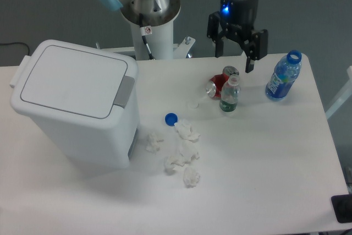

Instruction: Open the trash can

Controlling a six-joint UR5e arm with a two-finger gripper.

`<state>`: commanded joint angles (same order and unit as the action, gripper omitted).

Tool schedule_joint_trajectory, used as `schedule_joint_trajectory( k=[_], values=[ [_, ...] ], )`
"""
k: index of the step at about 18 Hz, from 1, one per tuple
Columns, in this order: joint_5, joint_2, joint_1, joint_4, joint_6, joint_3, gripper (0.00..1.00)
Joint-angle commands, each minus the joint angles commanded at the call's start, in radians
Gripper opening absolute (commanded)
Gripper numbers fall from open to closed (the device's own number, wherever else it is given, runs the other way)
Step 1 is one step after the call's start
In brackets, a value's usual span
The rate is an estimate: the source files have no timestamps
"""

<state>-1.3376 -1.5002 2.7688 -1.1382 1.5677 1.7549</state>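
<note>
one trash can (pixel 77 105) stands at the left of the frame on the white worktop (pixel 264 169), lid shut, its grey tab (pixel 125 91) facing right. the tool (pixel 235 61) hangs well apart at upper centre-right, fingers spread and holding nothing. the can is smooth white plastic, boxy with rounded corners. crumpled white tissues (pixel 181 155), a blue cap (pixel 171 118), a red can (pixel 219 86) and two clear bottles (pixel 229 94) (pixel 283 76) lie between and to the right. a grey wall sits behind.

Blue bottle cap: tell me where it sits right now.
The blue bottle cap lies on the table near the picture's centre, just right of the trash can and right above the crumpled tissues.
</note>
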Motion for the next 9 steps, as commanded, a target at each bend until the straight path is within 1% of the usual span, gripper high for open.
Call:
schedule_joint_trajectory(
  k=[5, 9],
  values=[
    [-0.003, 0.000, 0.000, 0.000, -0.009, 0.003, 1.00],
    [-0.002, -0.005, -0.002, 0.002, -0.095, 0.002, 1.00]
  ],
)
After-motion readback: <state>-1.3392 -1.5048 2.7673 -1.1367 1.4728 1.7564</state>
